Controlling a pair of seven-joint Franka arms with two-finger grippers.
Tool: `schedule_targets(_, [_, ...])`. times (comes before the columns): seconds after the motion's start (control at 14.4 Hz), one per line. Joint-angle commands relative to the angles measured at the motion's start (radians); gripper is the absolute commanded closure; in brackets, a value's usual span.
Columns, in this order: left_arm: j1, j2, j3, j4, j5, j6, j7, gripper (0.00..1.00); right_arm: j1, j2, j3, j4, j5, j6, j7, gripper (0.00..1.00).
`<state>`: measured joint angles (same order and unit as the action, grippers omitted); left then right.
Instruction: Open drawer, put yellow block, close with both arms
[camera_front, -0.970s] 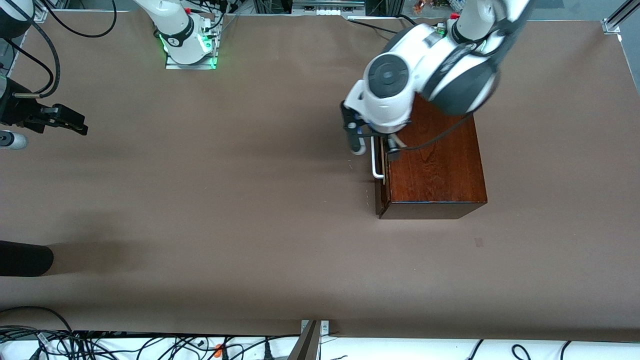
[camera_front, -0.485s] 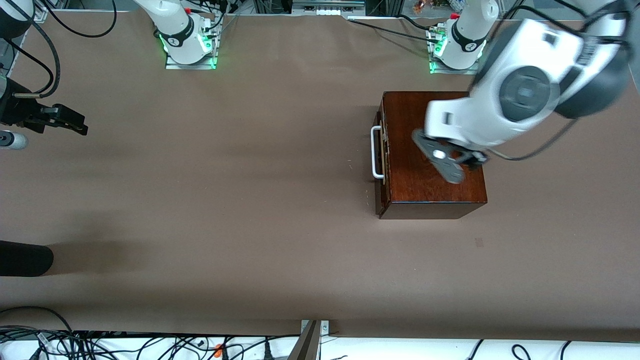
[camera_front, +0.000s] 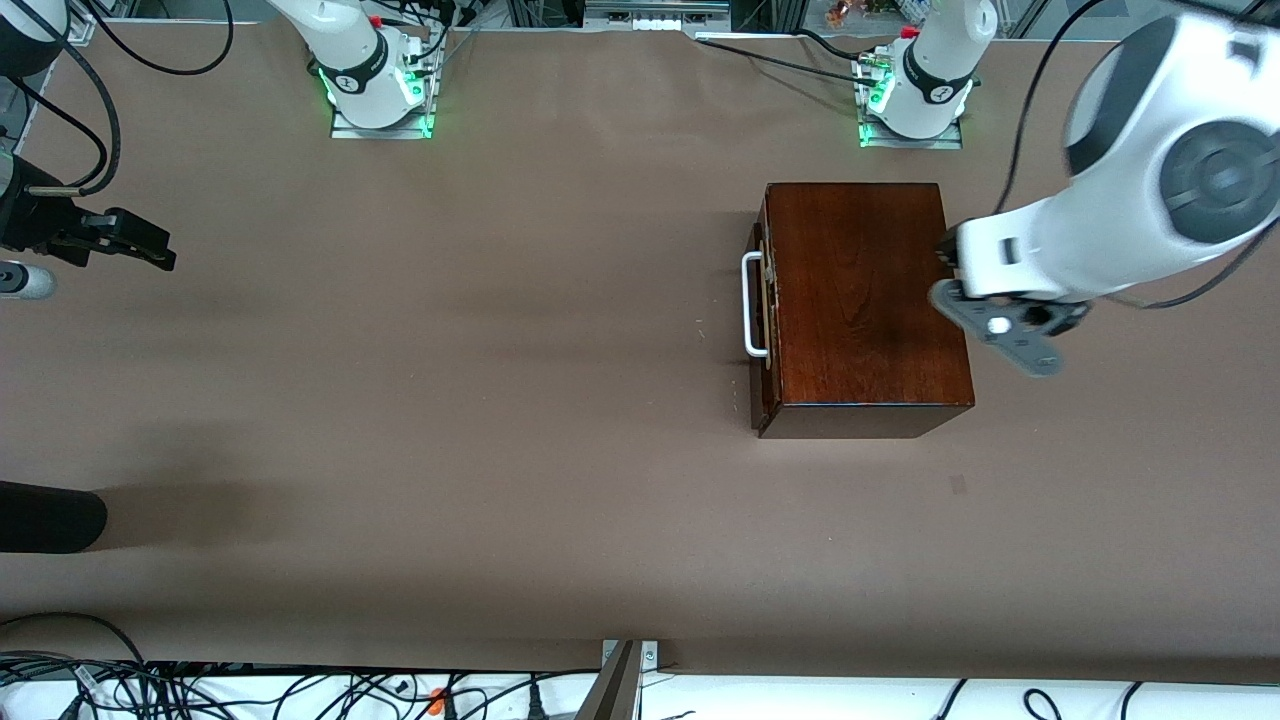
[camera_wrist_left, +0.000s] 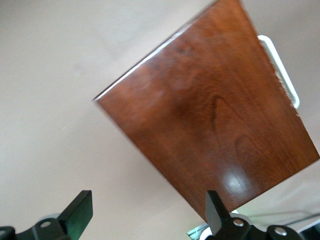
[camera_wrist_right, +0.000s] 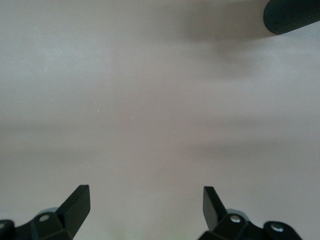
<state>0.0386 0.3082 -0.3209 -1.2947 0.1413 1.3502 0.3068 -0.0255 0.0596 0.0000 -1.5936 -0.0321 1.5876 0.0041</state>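
Front view shows you the right gripper (camera_front: 150, 248) with fingers wide over the brown counter's (camera_front: 450, 400) edge, the dark wooden box's drawer (camera_front: 760, 310) closed, and the left gripper (camera_front: 1000, 335), fingers wide, beside it.

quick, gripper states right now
left gripper: open, empty, over the box edge
right gripper: open, empty, over bare table
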Motion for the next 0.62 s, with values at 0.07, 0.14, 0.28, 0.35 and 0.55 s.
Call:
schedule_targets(0.07, [-0.112, -0.148, 0.202, -0.125, -0.052, 0.130, -0.236, 0.00, -0.007, 0.005, 0.006, 0.015, 0.017, -0.005, 0.013, 0.00])
schedule_targets(0.14, [-0.114, -0.187, 0.221, -0.170, -0.052, 0.191, -0.282, 0.00, -0.007, 0.005, 0.006, 0.015, 0.015, -0.005, 0.013, 0.00])
schedule_targets(0.28, [-0.120, -0.283, 0.273, -0.300, -0.055, 0.280, -0.363, 0.00, -0.007, 0.005, 0.006, 0.015, 0.015, -0.005, 0.013, 0.00])
schedule_targets(0.35, [-0.120, -0.320, 0.289, -0.354, -0.068, 0.309, -0.379, 0.00, -0.007, 0.005, 0.006, 0.015, 0.017, -0.005, 0.013, 0.00])
schedule_targets(0.55, [-0.111, -0.350, 0.309, -0.383, -0.086, 0.310, -0.373, 0.00, -0.007, 0.005, 0.006, 0.015, 0.017, -0.005, 0.013, 0.00])
